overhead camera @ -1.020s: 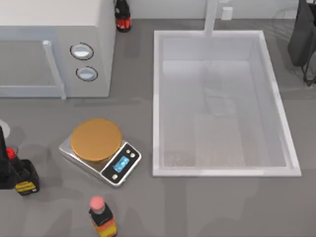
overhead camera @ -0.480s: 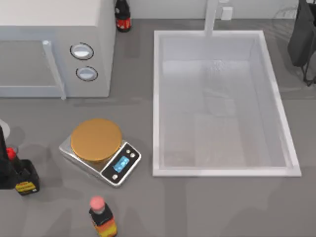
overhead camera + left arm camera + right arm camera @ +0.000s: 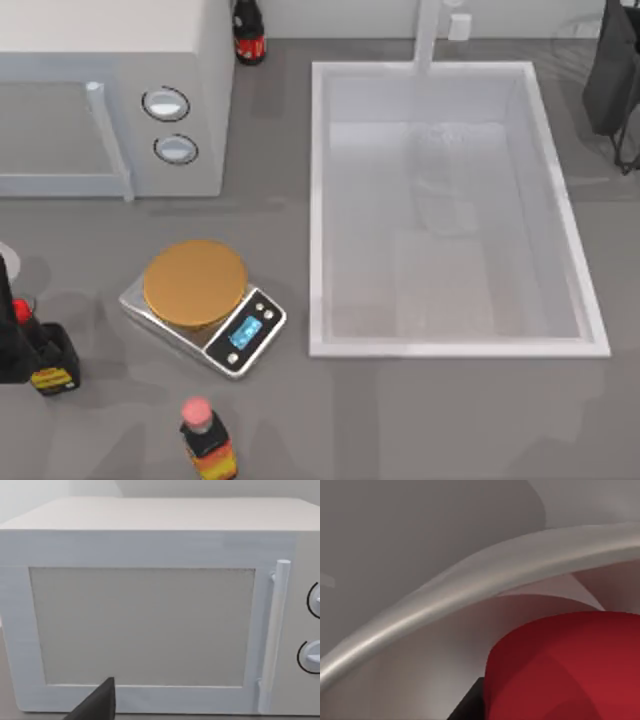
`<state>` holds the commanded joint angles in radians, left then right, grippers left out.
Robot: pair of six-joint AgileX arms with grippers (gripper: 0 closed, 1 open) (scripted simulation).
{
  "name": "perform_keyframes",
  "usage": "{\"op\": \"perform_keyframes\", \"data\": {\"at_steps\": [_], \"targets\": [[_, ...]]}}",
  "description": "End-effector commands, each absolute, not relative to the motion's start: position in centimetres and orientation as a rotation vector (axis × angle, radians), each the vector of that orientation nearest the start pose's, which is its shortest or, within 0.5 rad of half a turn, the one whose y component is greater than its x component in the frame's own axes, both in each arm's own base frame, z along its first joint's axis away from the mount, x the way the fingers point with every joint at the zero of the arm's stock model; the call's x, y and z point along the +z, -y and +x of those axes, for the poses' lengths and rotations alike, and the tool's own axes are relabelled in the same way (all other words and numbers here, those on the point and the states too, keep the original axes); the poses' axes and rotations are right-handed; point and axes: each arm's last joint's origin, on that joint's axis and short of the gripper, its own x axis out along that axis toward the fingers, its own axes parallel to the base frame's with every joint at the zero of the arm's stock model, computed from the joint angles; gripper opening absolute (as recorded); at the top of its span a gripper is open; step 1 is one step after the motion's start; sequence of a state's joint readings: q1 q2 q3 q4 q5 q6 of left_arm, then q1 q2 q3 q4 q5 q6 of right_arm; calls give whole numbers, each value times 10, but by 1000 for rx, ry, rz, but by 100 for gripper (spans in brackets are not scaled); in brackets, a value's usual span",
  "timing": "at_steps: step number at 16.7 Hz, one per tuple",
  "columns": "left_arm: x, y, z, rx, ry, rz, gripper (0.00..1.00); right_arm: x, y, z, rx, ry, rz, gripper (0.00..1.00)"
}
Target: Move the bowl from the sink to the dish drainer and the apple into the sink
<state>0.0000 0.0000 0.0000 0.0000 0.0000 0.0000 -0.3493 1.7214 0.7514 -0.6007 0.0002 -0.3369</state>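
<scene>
**Top view.** No writing can be read. The bottle at the left edge carries a yellow label, the dark bottle beside the microwave a red one, and the pink-capped bottle an orange-and-yellow one. All three labels are too small for us to make out. The scale, which has a round tan platter, shows a lit blue display with illegible digits. The microwave front bears two unmarked round dials.

The sink is a large white rectangular basin with a raised rim. Its faucet post stands at the far edge, and its pale floor is in full view. Thin grey wires of the dish drainer appear at the top right corner, beside a dark object. The left arm sits at the table's left edge, next to the yellow-labelled bottle.

**Right wrist view.** The apple is a plain deep-red rounded mass very close to the camera. It lies against a dark part of the right gripper, with a pale curved band behind it. We cannot tell whether this claw is open or closed on the apple.

**Left wrist view.** A dark tip of the left gripper faces the microwave door. We cannot tell its opening either.
</scene>
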Motion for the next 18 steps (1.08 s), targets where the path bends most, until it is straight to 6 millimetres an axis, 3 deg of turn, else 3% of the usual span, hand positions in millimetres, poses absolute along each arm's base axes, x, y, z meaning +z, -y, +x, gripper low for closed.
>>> {"op": "perform_keyframes", "data": {"at_steps": [3, 16, 18], "targets": [[160, 1, 106, 0, 0, 0, 100, 93, 86, 238, -8, -1571, 8, 100], [160, 1, 106, 0, 0, 0, 100, 93, 86, 238, -8, -1571, 8, 2], [160, 1, 106, 0, 0, 0, 100, 93, 86, 238, -8, -1571, 8, 0]]}}
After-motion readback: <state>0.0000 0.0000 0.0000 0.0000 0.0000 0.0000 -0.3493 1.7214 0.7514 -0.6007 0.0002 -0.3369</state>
